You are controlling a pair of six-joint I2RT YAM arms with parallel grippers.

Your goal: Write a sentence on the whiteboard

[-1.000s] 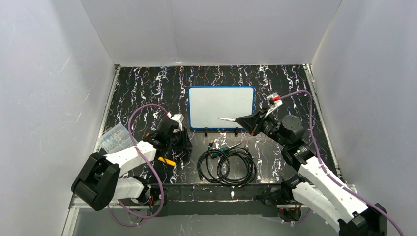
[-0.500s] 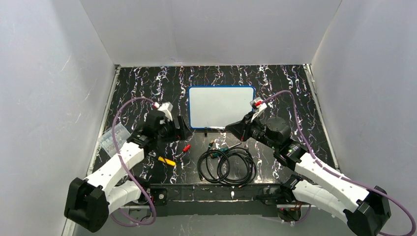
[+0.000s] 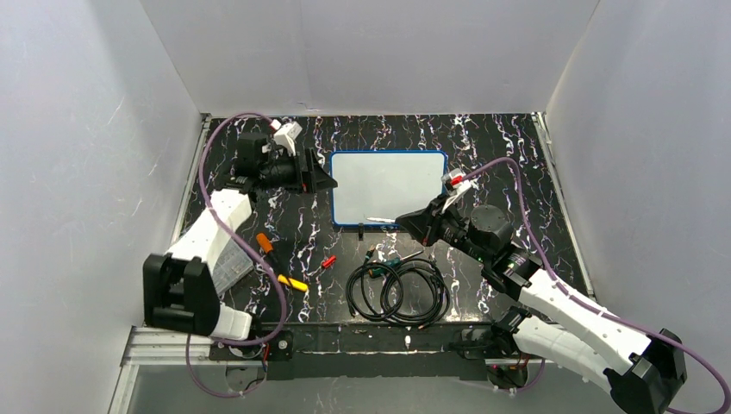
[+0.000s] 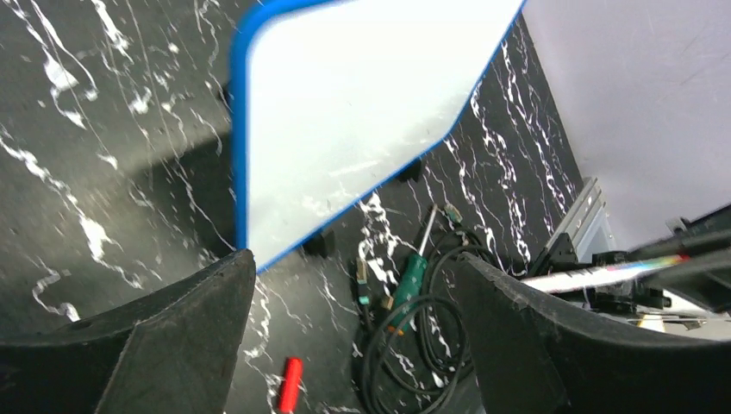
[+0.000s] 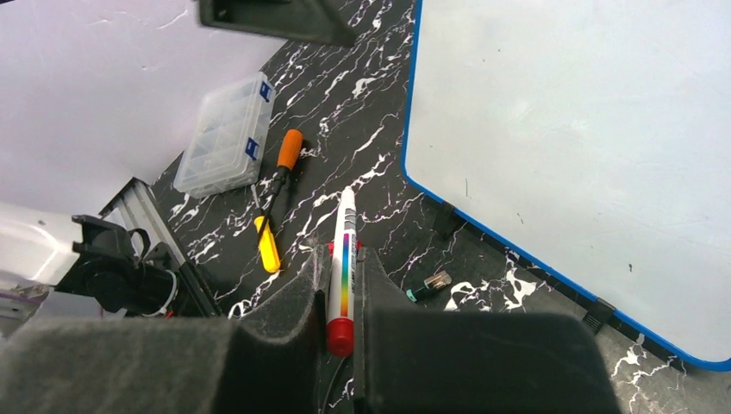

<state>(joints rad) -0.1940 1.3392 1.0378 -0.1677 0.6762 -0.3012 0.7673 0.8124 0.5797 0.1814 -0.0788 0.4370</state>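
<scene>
I have the whiteboard [image 3: 388,188] lying flat mid-table, its blue frame square to the walls and its face plain white. Two black clips [image 5: 596,315] stick out from its near long edge.

My right gripper [image 5: 341,269] is clamped on a marker [image 5: 343,259], red end toward the wrist camera and white tip pointing away. From the top view the tip hangs by the board's near edge. It does not touch.

My left gripper [image 4: 353,332] is spread wide with nothing between the fingers, hovering just beside the board's left short edge toward the far corner.

Room is tight on the near side. A coil of black cables [image 3: 396,293] and a green-handled screwdriver [image 4: 412,280] lie just this side of the clips. Left of the board are an orange-handled screwdriver [image 5: 290,151] and a clear parts box [image 5: 224,134]. Dark marbled table [image 3: 500,147] shows between the board's right edge and the side wall.
</scene>
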